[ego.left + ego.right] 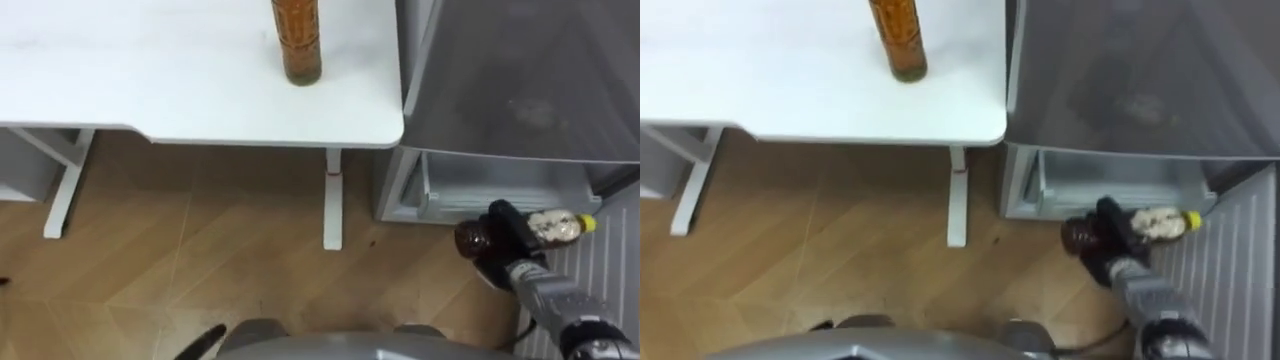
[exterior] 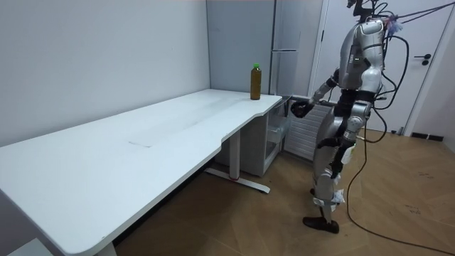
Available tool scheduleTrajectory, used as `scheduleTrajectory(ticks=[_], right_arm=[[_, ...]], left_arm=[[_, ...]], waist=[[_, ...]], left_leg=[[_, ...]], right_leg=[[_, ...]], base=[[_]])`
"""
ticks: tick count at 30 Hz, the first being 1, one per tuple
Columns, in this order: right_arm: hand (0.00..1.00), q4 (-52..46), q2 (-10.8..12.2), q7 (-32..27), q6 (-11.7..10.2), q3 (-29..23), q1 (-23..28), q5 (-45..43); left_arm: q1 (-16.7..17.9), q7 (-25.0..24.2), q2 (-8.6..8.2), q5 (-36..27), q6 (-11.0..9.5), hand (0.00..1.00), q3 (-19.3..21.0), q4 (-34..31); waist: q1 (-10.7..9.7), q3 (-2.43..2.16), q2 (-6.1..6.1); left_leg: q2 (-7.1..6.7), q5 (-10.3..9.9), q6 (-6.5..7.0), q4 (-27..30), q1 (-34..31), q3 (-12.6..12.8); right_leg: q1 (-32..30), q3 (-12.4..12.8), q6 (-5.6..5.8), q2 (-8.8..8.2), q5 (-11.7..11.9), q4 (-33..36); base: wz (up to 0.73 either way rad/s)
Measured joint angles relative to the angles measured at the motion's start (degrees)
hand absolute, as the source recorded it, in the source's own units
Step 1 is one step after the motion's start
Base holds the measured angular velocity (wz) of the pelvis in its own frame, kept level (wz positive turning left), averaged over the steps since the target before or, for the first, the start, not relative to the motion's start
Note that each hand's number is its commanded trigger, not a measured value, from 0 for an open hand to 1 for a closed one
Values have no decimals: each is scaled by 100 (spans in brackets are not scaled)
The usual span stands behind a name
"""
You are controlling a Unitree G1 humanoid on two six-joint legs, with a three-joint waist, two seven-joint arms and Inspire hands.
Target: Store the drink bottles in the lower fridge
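- holding a bottle (image 1: 555,228) sideways in the right hand (image 1: 505,240), fingers clamped round its middle, yellow cap pointing toward the open door side, dark base toward the worktop side.
- hovering just in front of the open lower fridge (image 1: 500,185), not inside yet, so guessing this is the "carry it in" part of the job.
- to do it well: lower and reach forward, aim for the middle of the opening, and steer clear of the front lip and the ribbed inner door (image 1: 600,275) on the right.
- probably worth turning the wrist so the base goes in first, or just laying it flat if there's no room to stand it up. don't loosen the fingers until it's resting on something.
- also got a second bottle (image 1: 297,40) standing upright on the worktop (image 1: 150,90), at the end nearest the fridge, so only partway through by my reckoning.
- hard to see: can only look into the front of the compartment, which looks empty, so no idea of shelf height or anything further back.
- top of the second bottle cut off in the eye views, green cap visible in the room view though.
- can't make out the grip in the room view, just a dark blob at the arm's end beside the fridge.
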Motion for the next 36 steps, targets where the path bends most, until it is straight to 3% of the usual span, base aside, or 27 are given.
scheduleTrajectory(ticks=[6,9,16,18,21,25,36], right_arm=[[100,417,2,-310,-27,6,-764,103],[100,607,-4,-451,-37,-7,-919,105],[100,772,-168,-714,-44,1,-1255,58],[100,787,-210,-739,-40,10,-1433,61],[100,797,-332,-745,-35,12,-1724,87],[100,842,-461,-749,-30,5,-2097,71],[100,608,-663,-1141,-27,-3,-2529,-169]], left_arm=[[-651,47,22,-27,1,0,-192,312],[-811,147,28,-33,-37,0,-299,385],[-1191,489,49,-25,-185,0,-695,406],[-1245,507,71,-28,-221,0,-695,406],[-1368,512,105,-37,-237,0,-694,408],[-1582,646,104,-32,-229,0,-693,407],[-1664,961,87,-204,-247,0,-692,401]], waist=[[230,36,-31],[290,89,-114],[363,106,-144],[358,142,-203],[369,155,-231],[363,154,-252],[321,150,-256]], left_leg=[[81,1,2,576,-1126,-14],[99,8,13,782,-1581,-20],[68,103,91,863,-2372,2],[32,107,98,870,-2449,39],[24,112,106,880,-2600,43],[31,115,111,894,-2783,84],[31,115,112,888,-2940,165]], right_leg=[[-1088,66,-110,-6,-17,575],[-1531,72,-138,-19,-3,782],[-2371,129,-165,-69,136,914],[-2508,202,-162,-101,137,995],[-2664,217,-151,-99,148,996],[-2849,229,-147,-98,165,982],[-3050,310,-140,-103,168,1031]], base=[[0],[0],[-1],[-7],[0],[-1],[-3]])
